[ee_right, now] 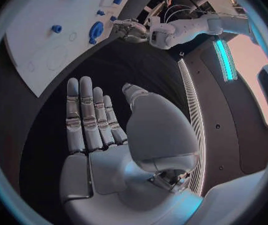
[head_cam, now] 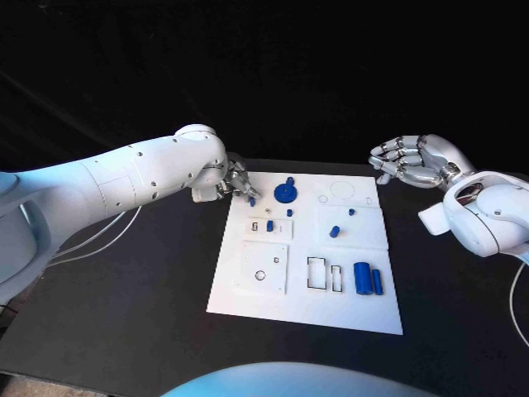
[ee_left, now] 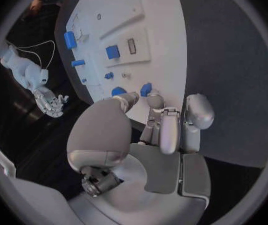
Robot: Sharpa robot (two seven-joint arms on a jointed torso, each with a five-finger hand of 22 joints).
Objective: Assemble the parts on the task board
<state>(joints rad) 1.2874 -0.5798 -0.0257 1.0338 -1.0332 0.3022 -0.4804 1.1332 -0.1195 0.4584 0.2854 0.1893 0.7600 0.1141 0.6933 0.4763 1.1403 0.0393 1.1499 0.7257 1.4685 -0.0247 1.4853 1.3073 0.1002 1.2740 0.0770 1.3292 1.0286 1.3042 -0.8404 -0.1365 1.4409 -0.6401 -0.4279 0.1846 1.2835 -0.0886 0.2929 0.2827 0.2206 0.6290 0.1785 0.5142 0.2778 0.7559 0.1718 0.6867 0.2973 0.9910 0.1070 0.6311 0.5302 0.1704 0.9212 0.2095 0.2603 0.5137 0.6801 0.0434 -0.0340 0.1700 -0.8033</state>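
The board [head_cam: 307, 310] lies mid-table [head_cam: 121, 331]. A disc [head_cam: 286, 194] sits near its far-left corner, apparently flat; two cylinders [head_cam: 369, 278] lie near-right.

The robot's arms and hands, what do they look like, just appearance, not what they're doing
Both arms are smooth, rounded white shells. Each ends in a silver, metallic, many-fingered hand: the left hand and the right hand. Thin pale cables hang beside the left arm; another trails by the right arm.

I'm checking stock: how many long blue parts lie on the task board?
2: a thick blue bar and a thinner blue bar, side by side at the task board's near right corner. The left hand may hide others.
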